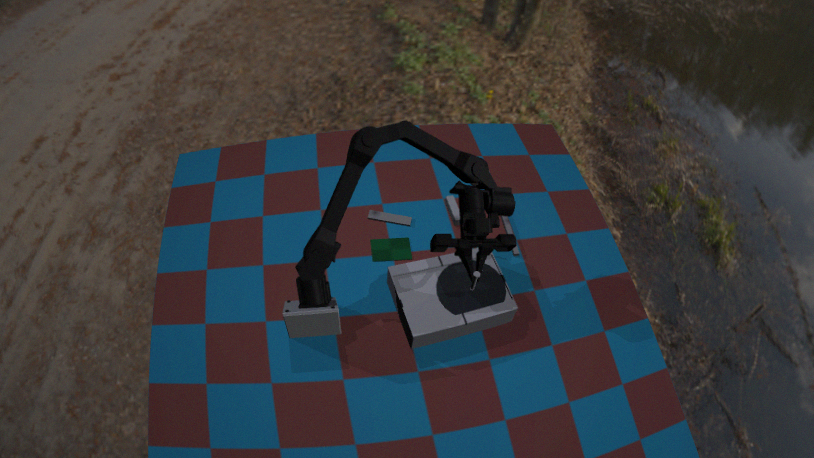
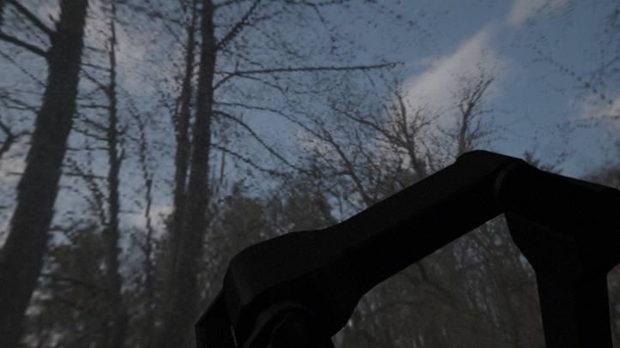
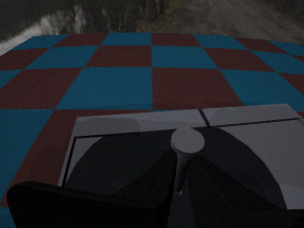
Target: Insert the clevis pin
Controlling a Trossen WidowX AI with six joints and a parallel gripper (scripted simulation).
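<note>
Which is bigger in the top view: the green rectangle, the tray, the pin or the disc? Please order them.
1. tray
2. disc
3. green rectangle
4. pin

Top: high, far, facing down; wrist: close over tray, shared; exterior: low, facing sky.

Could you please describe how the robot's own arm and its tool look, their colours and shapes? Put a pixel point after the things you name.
The arm (image 1: 343, 196) (image 2: 424, 228) is black, with long, straight links and thick, rounded joints. Its foot sits on a light grey block (image 1: 313, 322) with small dark dots on top. The tool (image 1: 476, 274) (image 3: 182, 157) is black too: a wide crossbar with blocky ends and two slim, tapering fingers. I cannot make out any cable or marking.
</note>
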